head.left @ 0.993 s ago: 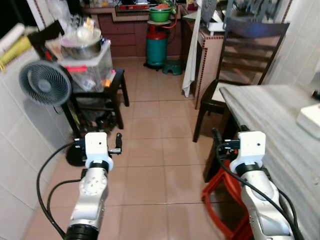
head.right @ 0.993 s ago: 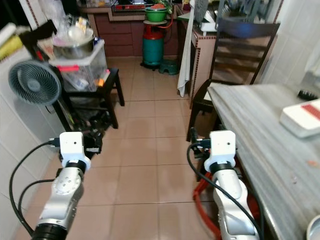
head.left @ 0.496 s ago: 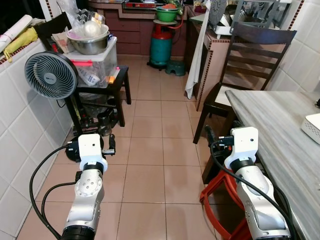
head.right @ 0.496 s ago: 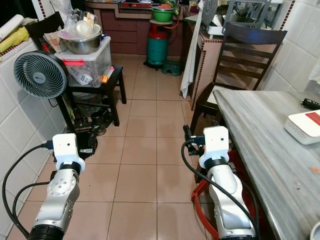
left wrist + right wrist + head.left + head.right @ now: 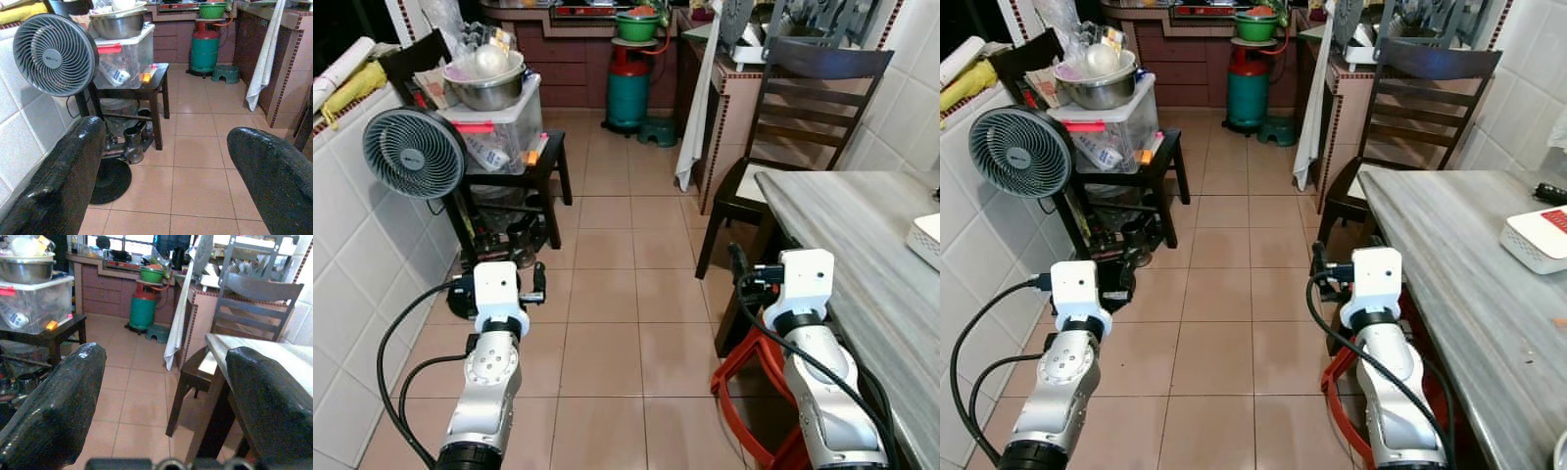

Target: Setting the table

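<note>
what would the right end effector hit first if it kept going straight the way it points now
Probably the dark wooden chair tucked at the end of the grey table. The right end effector is open and empty, aimed along the tiled floor beside the table edge. Depth is unclear, so it might slip past left of the chair.

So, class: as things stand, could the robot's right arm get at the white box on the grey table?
Probably not yet. The right gripper, open, hangs beside the table's near corner, while the white box lies far across the top; nothing lies between them.

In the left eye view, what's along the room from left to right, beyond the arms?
Fan → clear bin with a steel bowl on top → green gas cylinder → hanging white towel → dark wooden chair → grey table.
</note>
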